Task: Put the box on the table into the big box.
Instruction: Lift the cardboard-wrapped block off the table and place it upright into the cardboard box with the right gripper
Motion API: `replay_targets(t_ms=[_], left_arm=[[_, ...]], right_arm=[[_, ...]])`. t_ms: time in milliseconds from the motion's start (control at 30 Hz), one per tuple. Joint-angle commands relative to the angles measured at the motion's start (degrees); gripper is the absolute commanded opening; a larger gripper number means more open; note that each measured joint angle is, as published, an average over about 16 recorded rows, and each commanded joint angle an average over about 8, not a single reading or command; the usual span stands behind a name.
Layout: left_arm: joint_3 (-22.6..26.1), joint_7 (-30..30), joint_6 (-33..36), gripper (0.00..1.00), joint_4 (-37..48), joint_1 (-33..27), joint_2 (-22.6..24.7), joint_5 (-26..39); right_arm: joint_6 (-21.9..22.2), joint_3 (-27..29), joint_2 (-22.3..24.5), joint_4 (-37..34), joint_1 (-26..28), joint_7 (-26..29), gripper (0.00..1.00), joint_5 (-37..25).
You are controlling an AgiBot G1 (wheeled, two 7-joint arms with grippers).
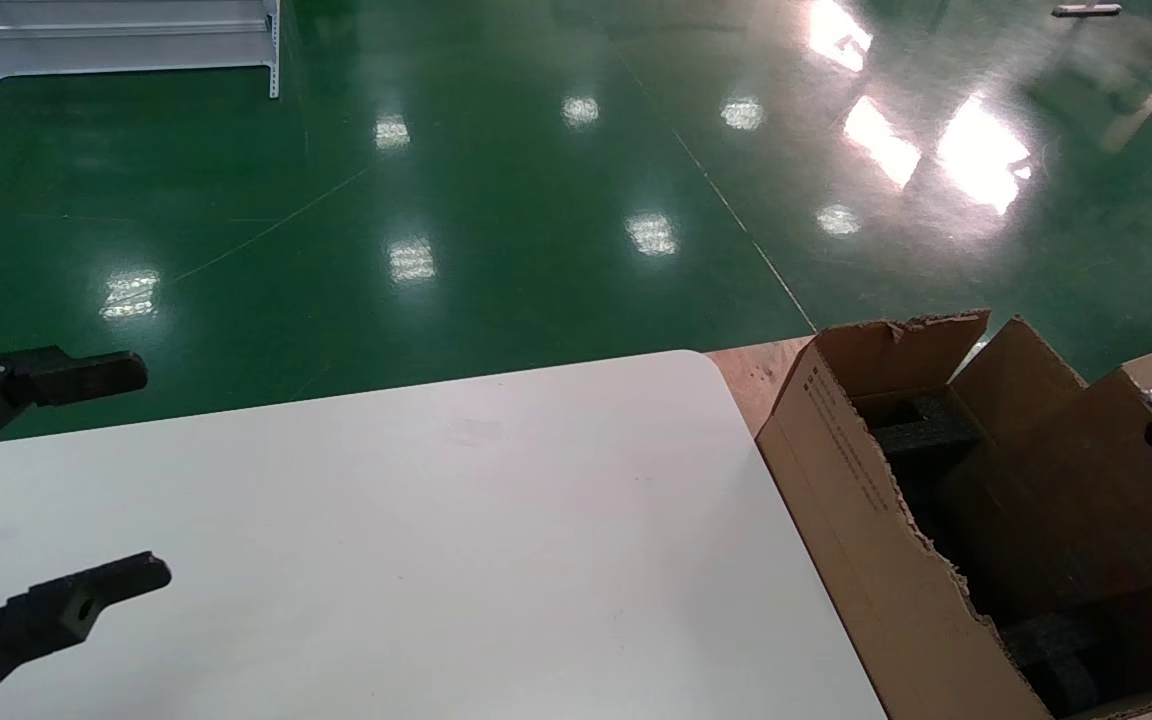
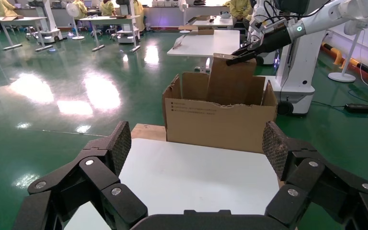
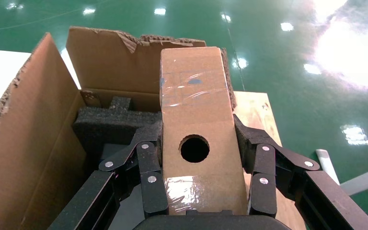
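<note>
black foam blocks point(image 3: 106, 120) filling big box point(image 1: 866, 520) floor, flaps upright around opening

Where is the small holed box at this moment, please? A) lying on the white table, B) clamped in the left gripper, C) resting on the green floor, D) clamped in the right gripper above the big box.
D: in the right wrist view the right gripper has its jaws shut on the box over the big box, while the left gripper is open over the table.

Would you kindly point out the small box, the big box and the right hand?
small box point(image 3: 199, 103): right wrist view, taped top face.
big box point(image 1: 866, 560): head view, printed side wall.
right hand point(image 3: 199, 191): right wrist view, between fingertips.
</note>
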Motion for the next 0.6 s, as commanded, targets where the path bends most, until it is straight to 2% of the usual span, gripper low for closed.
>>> replay_targets(t_ms=[33,600], left_arm=[[0.0,0.0,0.0,1.0,0.0,0.0,0.0,0.0],[0.0,0.0,0.0,1.0,0.0,0.0,0.0,0.0]], right_arm=[[0.2,0.15,-0.28,-0.32,-0.24,0.08,0.0,0.06],[4.07,-1.04,-2.1,-1.6,1.05,2.07,0.0,-1.26]])
